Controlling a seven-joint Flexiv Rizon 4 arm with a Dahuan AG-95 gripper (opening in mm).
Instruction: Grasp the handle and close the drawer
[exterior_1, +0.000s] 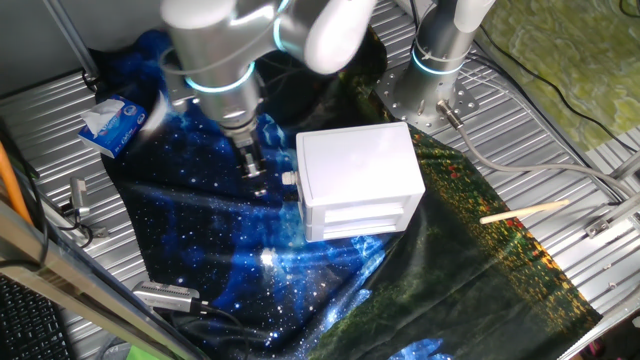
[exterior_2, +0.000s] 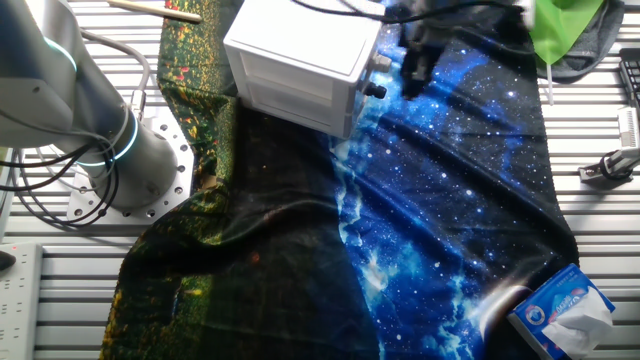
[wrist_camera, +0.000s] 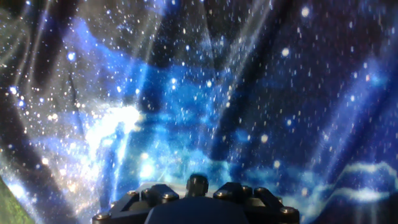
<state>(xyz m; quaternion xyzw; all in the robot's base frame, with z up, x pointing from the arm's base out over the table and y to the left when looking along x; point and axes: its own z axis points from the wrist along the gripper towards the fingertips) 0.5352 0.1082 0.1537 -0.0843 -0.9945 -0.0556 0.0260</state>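
The white cabinet stands on the starry cloth; it also shows in the other fixed view. The drawer front faces left and looks flush with the shell. The handle is a tiny knob sticking out from it, also seen in the other fixed view. My gripper points down a short way left of the handle, not touching it, with its fingers close together and empty. It is blurred in the other fixed view. The hand view shows only cloth.
A blue tissue packet lies at the far left on the metal table. A wooden stick lies right of the cabinet. The arm's base stands behind the cabinet. A green cloth lies nearby.
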